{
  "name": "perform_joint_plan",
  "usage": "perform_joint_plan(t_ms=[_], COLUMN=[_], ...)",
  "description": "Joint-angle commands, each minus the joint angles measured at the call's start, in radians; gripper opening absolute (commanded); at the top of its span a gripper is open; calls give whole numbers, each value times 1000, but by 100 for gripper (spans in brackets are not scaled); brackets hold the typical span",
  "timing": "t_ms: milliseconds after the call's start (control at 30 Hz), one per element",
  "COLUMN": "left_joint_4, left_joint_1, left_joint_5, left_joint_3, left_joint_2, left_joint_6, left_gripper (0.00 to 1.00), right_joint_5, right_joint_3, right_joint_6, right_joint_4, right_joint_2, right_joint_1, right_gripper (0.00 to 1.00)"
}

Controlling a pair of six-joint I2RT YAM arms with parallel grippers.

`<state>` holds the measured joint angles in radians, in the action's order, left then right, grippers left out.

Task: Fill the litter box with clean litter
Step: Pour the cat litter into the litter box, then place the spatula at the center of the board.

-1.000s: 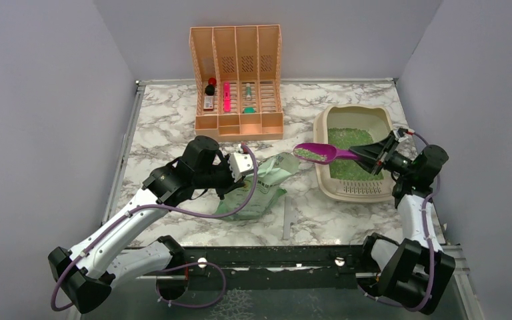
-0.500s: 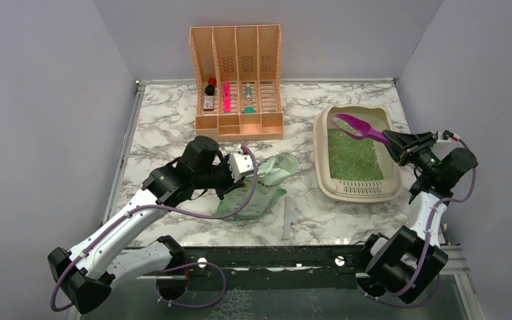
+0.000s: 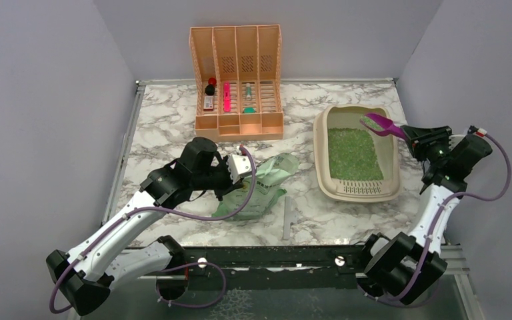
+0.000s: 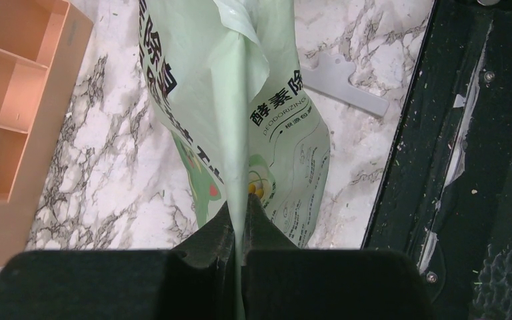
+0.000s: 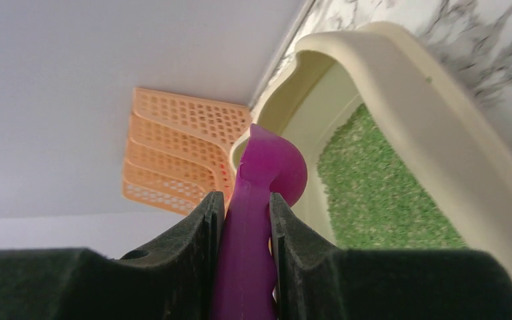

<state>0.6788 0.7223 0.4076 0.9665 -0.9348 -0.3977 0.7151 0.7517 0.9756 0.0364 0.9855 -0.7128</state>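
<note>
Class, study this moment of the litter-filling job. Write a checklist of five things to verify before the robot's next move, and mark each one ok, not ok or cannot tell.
1. Is the scoop clamped in the right end effector? Ok, its handle is squeezed from both sides.
2. Is the bowl of the scoop above the litter box? Ok, it is over the far right corner.
3. Is the scoop emptied? Cannot tell, the bowl is too small to see into.
4. Is the bag pinched in the left end effector? Ok, shut on its edge.
5. Does the litter cover the box floor? Ok, a green layer reaches the grille.
</note>
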Motion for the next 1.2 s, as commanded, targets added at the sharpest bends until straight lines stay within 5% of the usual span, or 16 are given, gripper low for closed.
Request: perform_joint_plan(t_ms=[0, 167, 400, 733, 1000, 1167], left_joint_4=[-94, -100, -102, -102, -104, -103], left_joint_1=[6, 6, 6, 6, 6, 6], left_joint_5=[63, 65, 55, 66, 70, 68], left_joint_3=[15, 0, 1, 7, 29, 22], left_joint_2=[39, 46, 50, 30, -4, -1], left_joint_6=[-5, 6, 0, 3, 10, 24], left_gripper=[0, 0, 0, 0, 0, 0], right_joint_5=[-32, -94, -511, -703, -433, -129], right_joint_3=[128, 252, 365, 375, 487, 427], right_joint_6=[-308, -496, -683, -877, -723, -485], right_joint_4=[231, 338, 377, 388, 472, 333], right_joint_2=[60, 122, 116, 70, 18, 16], right_joint_1=[-3, 88, 426, 542, 563, 575], right_gripper=[1, 1, 1, 1, 1, 1])
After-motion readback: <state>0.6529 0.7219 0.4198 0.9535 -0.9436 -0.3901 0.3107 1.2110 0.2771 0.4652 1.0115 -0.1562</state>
